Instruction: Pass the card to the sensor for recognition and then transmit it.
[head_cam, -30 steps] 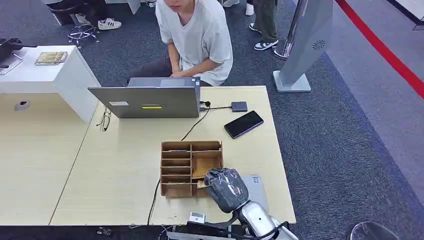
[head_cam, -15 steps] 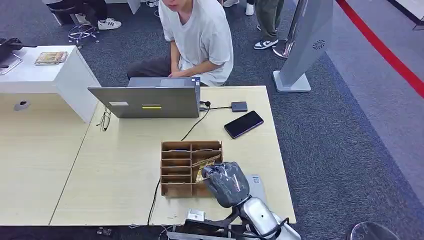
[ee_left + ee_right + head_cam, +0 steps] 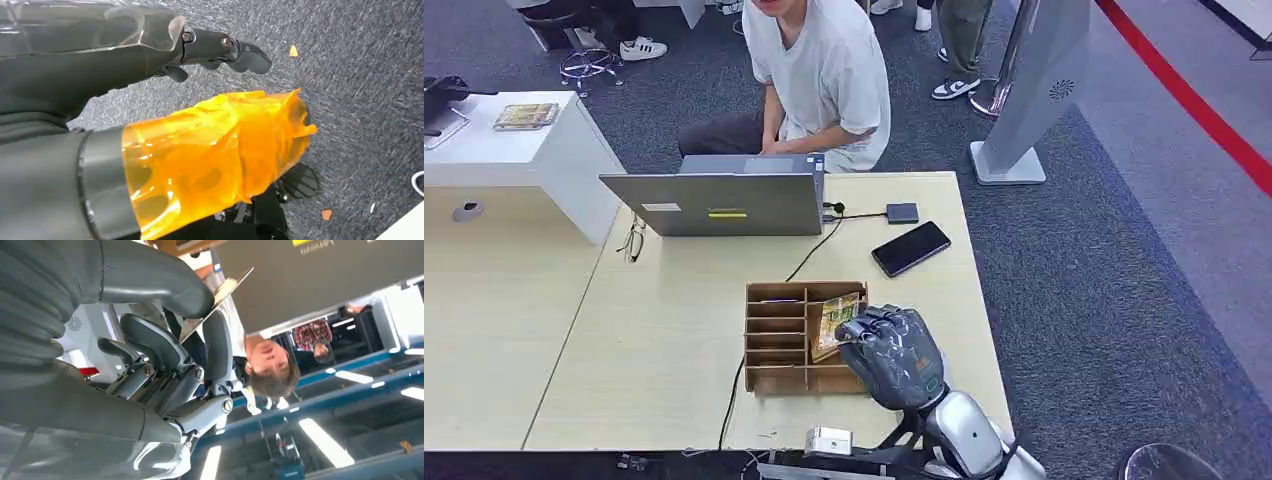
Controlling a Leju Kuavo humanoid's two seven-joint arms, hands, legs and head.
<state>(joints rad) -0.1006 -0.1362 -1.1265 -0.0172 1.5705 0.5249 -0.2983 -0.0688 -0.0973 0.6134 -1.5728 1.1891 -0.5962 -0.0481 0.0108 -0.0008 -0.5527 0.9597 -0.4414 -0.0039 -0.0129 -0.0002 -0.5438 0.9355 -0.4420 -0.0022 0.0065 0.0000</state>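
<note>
Table, wooden organizer — card in right hand

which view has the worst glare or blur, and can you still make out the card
Head view: even light, sharp, card clear in the right hand. Right wrist view: upside down, bright ceiling strips, card edge-on. Left wrist view: shiny orange film over the left hand.

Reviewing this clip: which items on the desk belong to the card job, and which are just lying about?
Job in hand:
- card, pinched by the right robot hand
- wooden organizer, which the card is above
- small grey device at the near edge, possibly the sensor

Lying about:
- laptop
- phone
- glasses
</note>
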